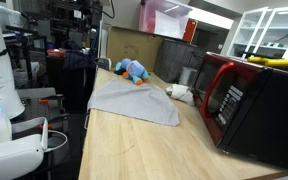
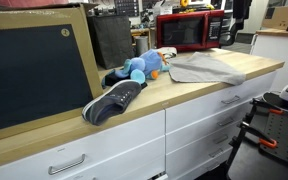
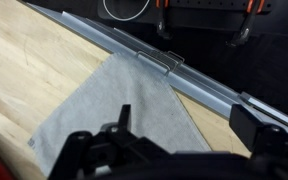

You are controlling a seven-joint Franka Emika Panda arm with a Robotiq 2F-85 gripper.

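The gray cloth looks light and limp — pinch it at a corner. The gripper hovers above, jaws wide, empty.

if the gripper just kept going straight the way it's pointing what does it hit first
Most likely the grey cloth lying on the wooden counter: in the wrist view the gripper points at it with nothing in between. How far off it is remains unclear.

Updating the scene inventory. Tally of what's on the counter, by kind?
Gray cloth: 1
Blue plush toy: 1
Dark shoe: 1
Red microwave: 1
Framed board: 1
Small white item, kind unclear: 1
Total: 6
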